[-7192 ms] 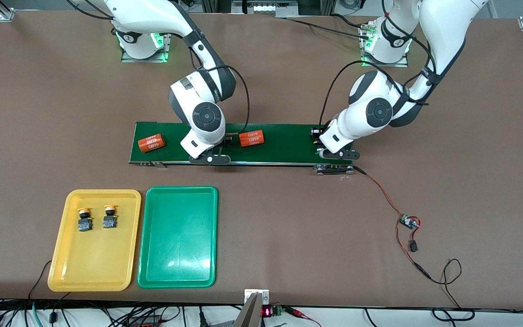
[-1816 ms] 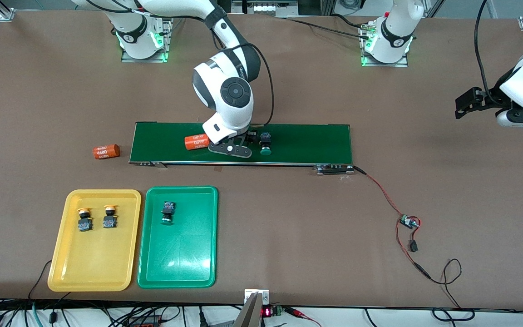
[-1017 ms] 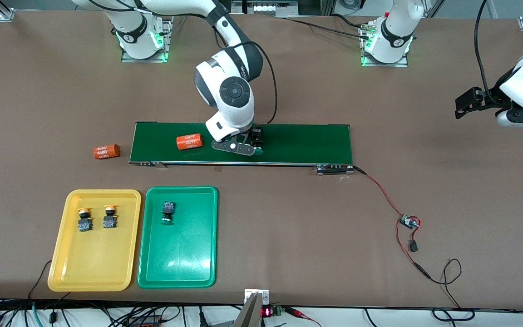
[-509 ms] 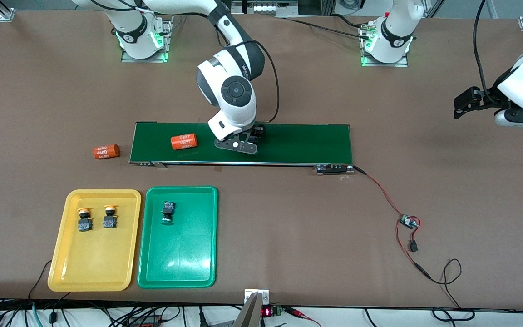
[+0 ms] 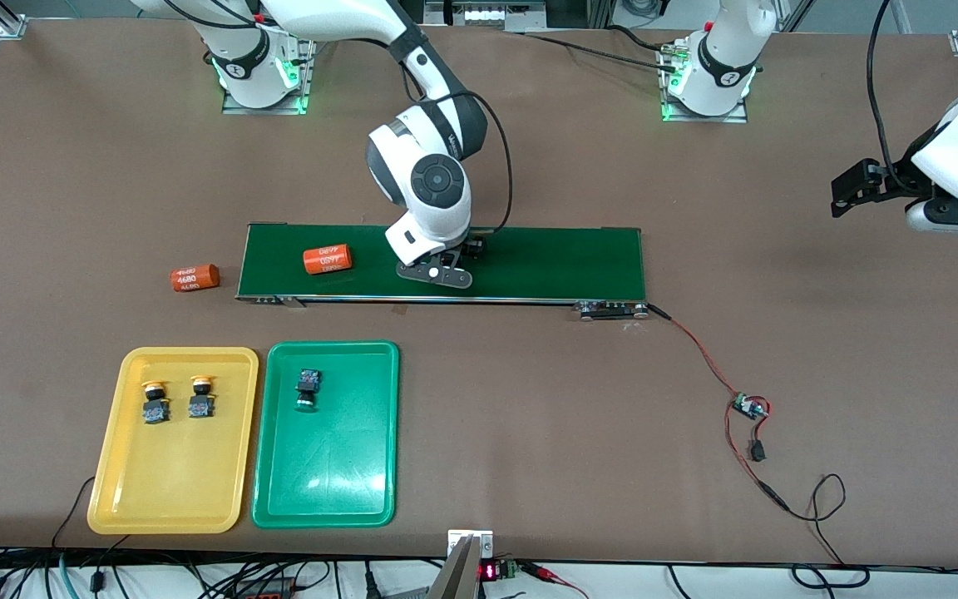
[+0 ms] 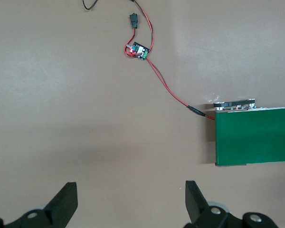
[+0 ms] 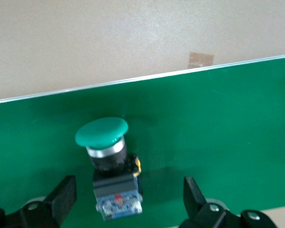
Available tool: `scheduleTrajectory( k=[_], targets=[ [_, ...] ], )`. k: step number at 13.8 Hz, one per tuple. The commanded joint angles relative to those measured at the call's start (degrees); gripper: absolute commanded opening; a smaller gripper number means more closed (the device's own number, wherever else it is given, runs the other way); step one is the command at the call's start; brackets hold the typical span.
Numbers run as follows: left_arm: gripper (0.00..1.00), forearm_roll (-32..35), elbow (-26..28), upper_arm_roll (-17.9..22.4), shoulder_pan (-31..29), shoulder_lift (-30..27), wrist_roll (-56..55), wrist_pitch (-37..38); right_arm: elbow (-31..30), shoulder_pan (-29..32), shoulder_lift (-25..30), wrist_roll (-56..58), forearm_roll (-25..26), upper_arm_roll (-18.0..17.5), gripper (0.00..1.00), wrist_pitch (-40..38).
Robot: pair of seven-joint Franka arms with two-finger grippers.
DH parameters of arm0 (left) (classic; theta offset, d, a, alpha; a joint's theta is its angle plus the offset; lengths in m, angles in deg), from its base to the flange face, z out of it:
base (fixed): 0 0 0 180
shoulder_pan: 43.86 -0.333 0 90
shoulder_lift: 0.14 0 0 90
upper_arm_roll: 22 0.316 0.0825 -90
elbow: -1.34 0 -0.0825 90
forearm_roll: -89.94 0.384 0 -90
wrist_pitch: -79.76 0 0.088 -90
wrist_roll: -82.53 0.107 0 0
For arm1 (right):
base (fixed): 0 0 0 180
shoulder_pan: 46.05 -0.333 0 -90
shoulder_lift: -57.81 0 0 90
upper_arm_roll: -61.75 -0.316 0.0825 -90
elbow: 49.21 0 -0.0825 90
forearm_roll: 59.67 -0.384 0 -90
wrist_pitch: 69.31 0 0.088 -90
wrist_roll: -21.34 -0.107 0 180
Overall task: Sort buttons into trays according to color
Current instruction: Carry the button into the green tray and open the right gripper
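Clutter around the work is small: a long dark-green conveyor belt [image 5: 529,262] lies across the middle of the brown table [image 5: 529,433], and two orange cylinders marked "4680" are present, one on the belt [image 5: 328,259] and one on the table [image 5: 195,277] just off the belt's end toward the right arm's end of the table. A red wire [image 5: 699,353] runs from the belt's other end to a small circuit board [image 5: 748,407]. Four buttons can be counted. Two yellow-capped buttons [image 5: 155,403] [image 5: 201,398] lie side by side in the yellow tray [image 5: 113,491]. One green-capped button [image 5: 307,389] lies in the green tray [image 5: 379,466], which stands just beside the yellow one. The fourth button [image 7: 111,166], also with green cap, lies on its side on the belt, and the right gripper [image 7: 128,199] is low over it with its fingers [image 7: 64,194] spread on both sides of the button's body, not touching it. The right arm's wrist hides most of this button in the front view. The left gripper [image 6: 130,204] waits in the air with fingers spread wide, over bare table at the left arm's end, holding nothing.
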Motion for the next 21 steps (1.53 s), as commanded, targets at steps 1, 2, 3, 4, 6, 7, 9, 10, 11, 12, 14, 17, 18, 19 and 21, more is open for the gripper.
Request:
scheduleTrajectory(
  k=[1, 2, 3, 4, 6, 7, 9, 10, 11, 12, 14, 17, 18, 19, 21],
  targets=[
    [1.0, 0.98, -0.67, 0.07, 0.5, -0.36, -0.5, 1.03, -0.45, 0.05, 0.19, 1.32, -1.2, 0.27, 1.0, 0.88],
    [1.0, 0.98, -0.67, 0.07, 0.5, -0.36, -0.5, 1.03, -0.45, 0.14, 0.19, 1.32, -1.29, 0.27, 1.0, 0.8],
    [1.0, 0.98, -0.67, 0.07, 0.5, -0.36, -0.5, 1.03, -0.45, 0.22, 0.19, 1.32, -1.29, 0.27, 0.88, 0.79],
    [1.0, 0.98, -0.67, 0.07, 0.5, -0.36, -0.5, 1.03, -0.45, 0.4, 0.19, 1.32, -1.2, 0.27, 0.77, 0.71],
    [1.0, 0.98, -0.67, 0.07, 0.5, -0.36, -0.5, 1.03, -0.45, 0.31, 0.19, 0.71, -1.29, 0.27, 0.52, 0.36],
    [1.0, 0.98, -0.67, 0.07, 0.5, -0.36, -0.5, 1.03, -0.54, 0.23, 0.1, 0.53, -1.29, 0.27, 0.42, 0.27],
    [1.0, 0.98, -0.67, 0.07, 0.5, -0.36, -0.59, 1.12, -0.45, 0.22, -0.25, 0.53, -1.29, 0.27, 0.34, 0.18],
    [1.0, 0.98, -0.67, 0.07, 0.5, -0.36, -0.59, 1.12, -0.37, 0.31, -0.08, 0.53, -1.29, 0.36, 0.29, 0.18],
    [1.0, 0.98, -0.67, 0.07, 0.5, -0.36, -0.59, 1.12, -0.19, 0.4, 0.18, 0.53, -1.29, 0.36, 0.25, 0.09],
    [1.0, 0.98, -0.67, 0.07, 0.5, -0.36, -0.59, 1.12, -0.02, 0.31, 0.27, 0.36, -1.29, 0.54, 0.24, 0.09],
    [1.0, 0.98, -0.67, 0.07, 0.5, -0.36, -0.5, 1.12, 0.6, 0.57, 0.8, 0.18, -1.12, 1.06, 0.23, 0.18],
    [1.0, 0.98, -0.67, 0.07, 0.5, -0.36, -0.59, 1.12, 5.07, 3.81, 0.71, 1.84, -0.76, 3.87, 0.23, 0.18],
    [1.0, 0.98, -0.67, 0.07, 0.5, -0.36, -0.59, 1.12, 5.87, 6.09, 0.28, 3.16, -0.76, 4.14, 0.23, 0.7],
    [1.0, 0.98, -0.67, 0.07, 0.5, -0.36, -0.59, 1.12, 6.92, 9.07, -0.34, 5.52, -0.85, 4.14, 0.23, 0.88],
    [1.0, 0.98, -0.67, 0.07, 0.5, -0.36, -0.59, 1.12, 10.34, 14.0, -2.88, 12.46, -0.94, 4.14, 0.23, 0.88]
  ],
)
